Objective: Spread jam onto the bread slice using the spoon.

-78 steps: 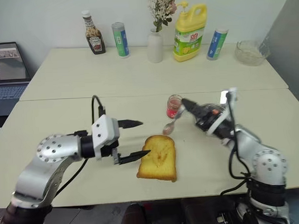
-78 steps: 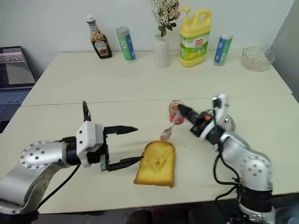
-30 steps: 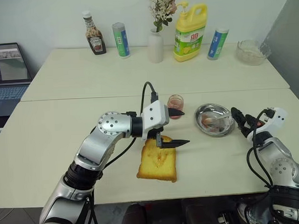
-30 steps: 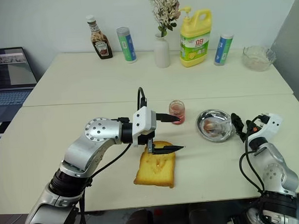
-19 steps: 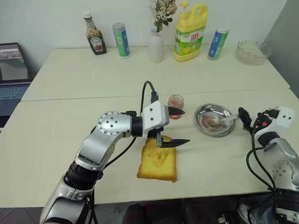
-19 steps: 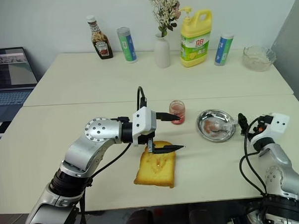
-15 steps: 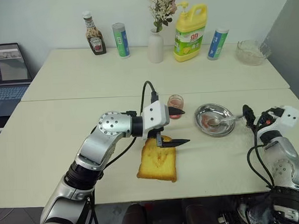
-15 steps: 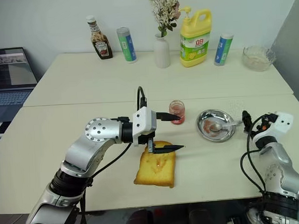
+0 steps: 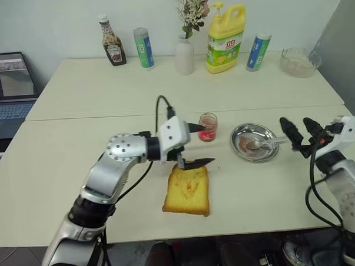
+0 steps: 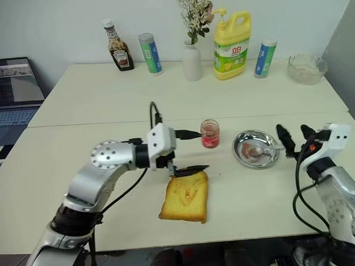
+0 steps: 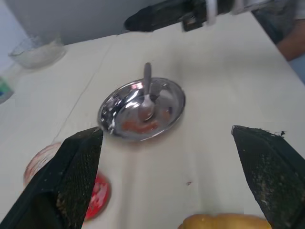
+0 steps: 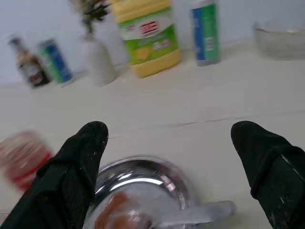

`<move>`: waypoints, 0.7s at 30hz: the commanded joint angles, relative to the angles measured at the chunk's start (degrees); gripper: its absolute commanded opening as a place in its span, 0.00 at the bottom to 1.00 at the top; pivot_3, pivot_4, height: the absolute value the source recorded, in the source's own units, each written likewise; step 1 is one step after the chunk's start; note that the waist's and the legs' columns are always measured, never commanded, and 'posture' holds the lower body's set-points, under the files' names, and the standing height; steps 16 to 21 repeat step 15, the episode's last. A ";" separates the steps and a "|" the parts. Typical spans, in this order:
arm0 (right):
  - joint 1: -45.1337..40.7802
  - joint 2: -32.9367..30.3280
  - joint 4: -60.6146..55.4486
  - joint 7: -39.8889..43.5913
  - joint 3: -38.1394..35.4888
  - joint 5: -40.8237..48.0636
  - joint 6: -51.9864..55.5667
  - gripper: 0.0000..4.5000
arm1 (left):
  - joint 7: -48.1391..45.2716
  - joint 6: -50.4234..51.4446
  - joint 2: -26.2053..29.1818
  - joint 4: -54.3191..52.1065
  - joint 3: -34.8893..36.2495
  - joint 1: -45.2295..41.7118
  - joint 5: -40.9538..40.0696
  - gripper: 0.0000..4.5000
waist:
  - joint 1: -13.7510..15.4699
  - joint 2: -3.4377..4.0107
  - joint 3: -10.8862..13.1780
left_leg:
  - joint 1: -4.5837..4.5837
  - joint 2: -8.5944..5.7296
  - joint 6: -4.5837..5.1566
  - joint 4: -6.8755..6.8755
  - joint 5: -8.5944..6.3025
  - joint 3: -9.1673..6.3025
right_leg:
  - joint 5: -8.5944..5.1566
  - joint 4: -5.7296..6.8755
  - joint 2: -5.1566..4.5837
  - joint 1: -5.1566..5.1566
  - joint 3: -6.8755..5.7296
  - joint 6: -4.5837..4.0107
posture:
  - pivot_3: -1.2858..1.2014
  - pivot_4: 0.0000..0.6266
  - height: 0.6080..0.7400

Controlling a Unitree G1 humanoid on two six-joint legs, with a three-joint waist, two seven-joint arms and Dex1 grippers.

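Now that the spoon (image 9: 261,143) lies in the round steel dish (image 9: 256,142), bowl down among reddish smears and handle out over the rim toward the right tool (image 9: 299,131), the right tool has lifted clear of it since a second ago and hangs just beside the dish with its fingers spread, holding nothing. Left tool (image 9: 197,145): likewise released and empty; drawn back a little to the left over the last half second, one finger near the jam (image 9: 208,127), the other above the far edge of the bread slice (image 9: 187,190). Jam: small glass jar, upright on the surface, between the bread slice and the dish. Bread slice: flat on the surface near its front edge; its top carries a glossy patch, possibly a thin coat of jam, though the view is too coarse to be sure. Reading: the spoon is put away and both tools are backing off, so the spreading looks finished or nearly so.
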 commanded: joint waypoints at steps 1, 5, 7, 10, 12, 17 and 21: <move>2.66 -3.78 -8.33 5.30 -1.65 5.25 2.76 0.99 | 0.98 3.26 4.38 -4.14 5.27 2.81 -0.95 1.00 | -0.04 -0.01 0.00 | 0.00 0.01 0.00 0.01 0.00 -0.01 | 0.00 0.01 0.01 0.00 -0.01 0.00 | 0.52 0.24 1.00; 9.53 -10.22 -13.16 13.23 -2.25 6.38 4.61 0.99 | -0.36 1.77 10.15 -2.28 10.84 9.67 -0.74 1.00 | 0.15 -0.02 0.00 | 0.01 -0.07 0.00 0.04 0.00 0.04 | -0.08 -0.02 -0.09 0.05 -0.01 0.14 | 0.52 0.24 1.00; 15.00 -14.45 -15.41 19.03 -1.83 3.71 3.57 0.99 | -1.90 -0.22 13.78 -0.90 12.65 14.90 0.25 1.00 | 0.18 -0.08 0.02 | 0.02 -0.04 0.00 0.04 0.00 0.02 | -0.08 -0.08 -0.08 0.08 -0.04 0.14 | 0.52 0.24 1.00; 20.14 -17.86 -15.76 24.38 -1.93 1.39 1.99 0.99 | -3.40 -2.02 16.11 -0.17 14.35 19.97 -0.32 1.00 | 0.22 -0.12 0.02 | 0.02 -0.03 0.00 0.03 0.00 0.03 | -0.12 -0.15 -0.09 0.08 -0.04 0.19 | 0.52 0.24 1.00; 21.09 -18.85 -14.94 26.52 -1.87 0.38 1.31 0.99 | -3.60 -4.53 16.59 0.85 15.05 23.11 0.45 1.00 | 0.32 -0.18 0.02 | 0.01 -0.05 0.00 0.06 0.00 0.03 | -0.13 -0.17 -0.11 0.10 -0.05 0.23 | 0.52 0.24 1.00; 19.53 -19.11 -13.60 27.75 -0.60 -0.67 0.96 0.99 | -4.01 -6.11 16.12 0.76 15.69 25.72 -0.25 1.00 | 0.29 -0.21 0.00 | 0.06 -0.04 0.00 0.11 0.00 0.08 | -0.10 -0.16 -0.12 0.14 -0.01 0.25 | 0.52 0.24 1.00; 19.53 -19.11 -13.60 27.75 -0.60 -0.67 0.96 0.99 | -4.01 -6.11 16.12 0.76 15.69 25.72 -0.25 1.00 | 0.29 -0.21 0.00 | 0.06 -0.04 0.00 0.11 0.00 0.08 | -0.10 -0.16 -0.12 0.14 -0.01 0.25 | 0.52 0.24 1.00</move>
